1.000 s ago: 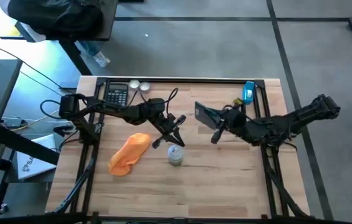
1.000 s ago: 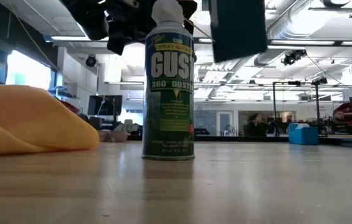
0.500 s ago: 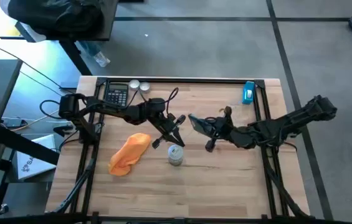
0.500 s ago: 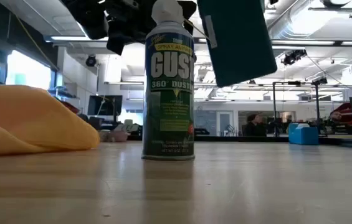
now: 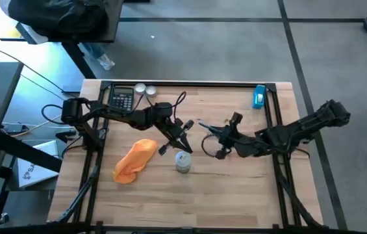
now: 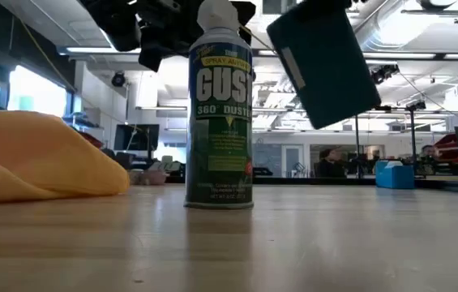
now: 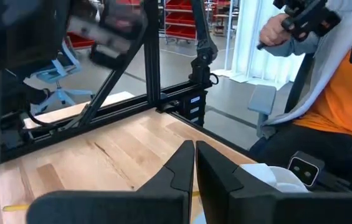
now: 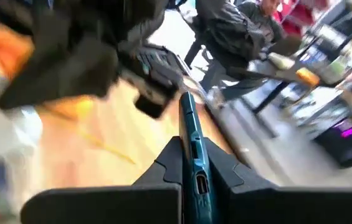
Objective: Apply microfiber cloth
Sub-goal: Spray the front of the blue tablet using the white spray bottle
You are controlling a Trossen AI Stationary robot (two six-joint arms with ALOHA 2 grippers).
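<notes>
High view shows the cloth (image 5: pixel 135 160) lying untouched on the table (image 5: pixel 235 195). The left gripper (image 5: pixel 184 134), fingers pressed together, holds nothing; the right gripper (image 5: pixel 213 140) pinches the device (image 6: pixel 323 68). Wiping is not begun.

- Soft orange microfiber cloth (image 5: pixel 134 160), matt and folded, near the table's left edge.
- Pale wooden table (image 5: pixel 235 188), smooth, grain visible.
- Glossy printed metal spray can (image 6: pixel 220 113) with white plastic cap.
- Dark, smooth flat device (image 6: pixel 323 66).

Microfiber cloth (image 5: pixel 134 161) bright orange; duster can (image 6: pixel 223 116) green, white lettering; held device (image 6: pixel 323 66) dark teal; table (image 5: pixel 235 188) pale wood.
</notes>
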